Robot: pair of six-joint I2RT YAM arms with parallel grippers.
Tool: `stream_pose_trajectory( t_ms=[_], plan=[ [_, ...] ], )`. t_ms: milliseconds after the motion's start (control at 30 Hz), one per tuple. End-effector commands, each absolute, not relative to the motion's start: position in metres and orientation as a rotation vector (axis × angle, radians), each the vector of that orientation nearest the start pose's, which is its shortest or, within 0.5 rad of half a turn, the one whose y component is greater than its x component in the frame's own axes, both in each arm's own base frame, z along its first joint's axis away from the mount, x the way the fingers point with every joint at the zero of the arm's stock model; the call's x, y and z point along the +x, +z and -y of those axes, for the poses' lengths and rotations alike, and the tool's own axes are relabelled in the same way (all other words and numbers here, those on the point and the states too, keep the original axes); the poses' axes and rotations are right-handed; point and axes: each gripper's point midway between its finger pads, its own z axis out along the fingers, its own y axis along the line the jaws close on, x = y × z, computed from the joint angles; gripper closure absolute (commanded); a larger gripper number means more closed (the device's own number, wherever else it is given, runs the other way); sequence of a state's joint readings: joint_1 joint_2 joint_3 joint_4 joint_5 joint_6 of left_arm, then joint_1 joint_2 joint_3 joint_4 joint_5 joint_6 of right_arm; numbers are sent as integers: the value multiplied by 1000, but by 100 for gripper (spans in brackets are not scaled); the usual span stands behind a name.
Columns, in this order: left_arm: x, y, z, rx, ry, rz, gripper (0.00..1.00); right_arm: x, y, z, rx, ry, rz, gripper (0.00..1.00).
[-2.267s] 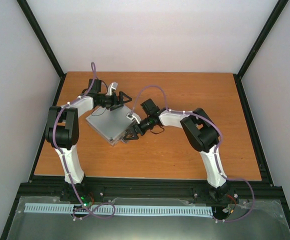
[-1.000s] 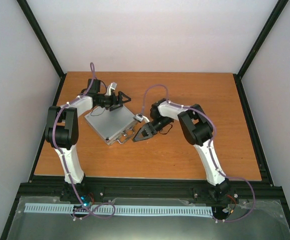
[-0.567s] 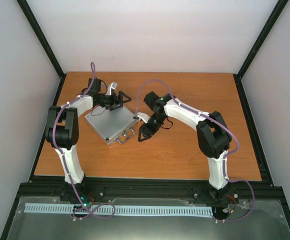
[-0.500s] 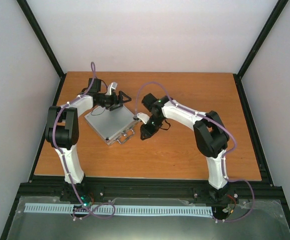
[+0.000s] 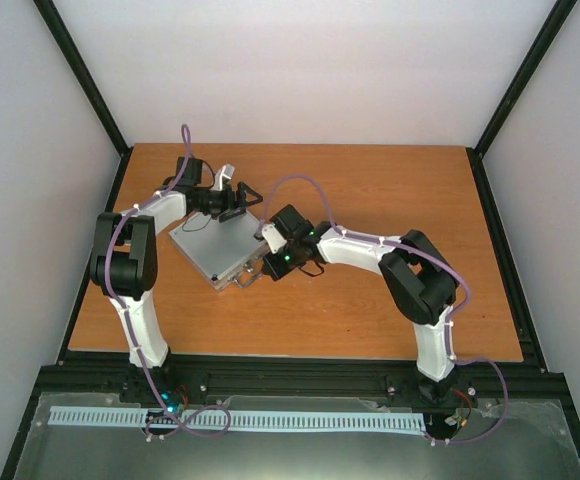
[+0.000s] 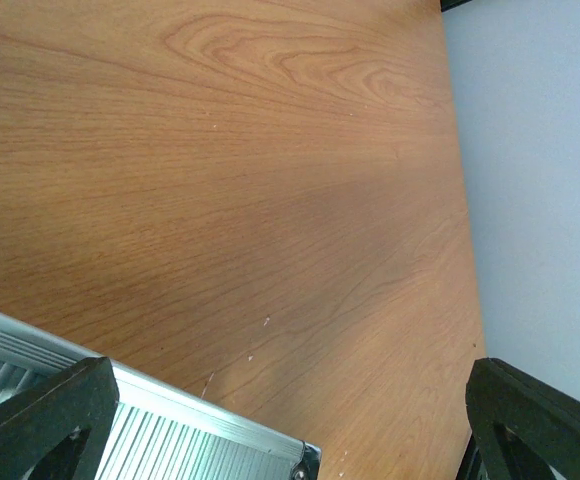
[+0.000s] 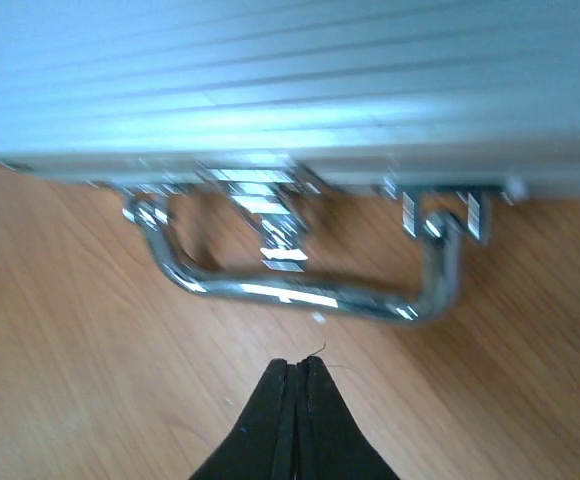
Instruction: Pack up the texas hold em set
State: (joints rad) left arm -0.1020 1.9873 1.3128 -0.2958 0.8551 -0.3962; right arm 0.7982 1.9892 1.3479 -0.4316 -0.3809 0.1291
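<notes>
Case: the silver briefcase (image 5: 215,248) lies flat and closed on the bench (image 5: 370,320), left of centre and turned askew to its edges.
Contents: no chips, cards or dice are in view; they are presumably already inside.
Handle: the chrome handle (image 7: 290,290) is folded out along the case's near edge, with a latch (image 7: 270,215) behind its middle.
Left pincer (image 5: 240,196): spread wide and holding nothing, at the far corner of the case, whose ribbed corner shows low between its fingers.
Right pincer (image 7: 292,372): tips pressed together and gripping nothing, low over the bench, aimed at the middle of the handle and just short of it.
Step in hand: judged to be the closing stage, fastening the shut case.
Next move: likely a short, straight push of the closed tips onto the latch. The left pincer would need to brace the far corner so the case does not slide.
</notes>
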Motion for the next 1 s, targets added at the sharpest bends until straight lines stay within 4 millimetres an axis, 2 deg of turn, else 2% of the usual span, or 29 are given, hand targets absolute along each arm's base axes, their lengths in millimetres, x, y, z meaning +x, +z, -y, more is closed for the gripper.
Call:
stream_pose_trajectory(
  t_ms=[0,33,200,467,733,967],
  plan=[
    [372,-47,130,-410,-885,-3006,0,289,86,-426,-1003,1004,-2355,97],
    [377,-47,131,-397,-889,-2982,0,286,82,-430,-1016,1040,-2362,97],
    [377,-50,131,-391,-886,-2986,0,277,69,-439,-1017,1123,-2384,97],
    [377,-53,131,-388,-886,-2996,0,280,53,-440,-1002,1091,-2429,97],
    [373,-57,131,-386,-890,-3007,0,298,36,-438,-938,984,-2454,97],
    [367,-62,131,-394,-897,-3021,0,319,4,-430,-854,811,-2501,97]
  ],
)
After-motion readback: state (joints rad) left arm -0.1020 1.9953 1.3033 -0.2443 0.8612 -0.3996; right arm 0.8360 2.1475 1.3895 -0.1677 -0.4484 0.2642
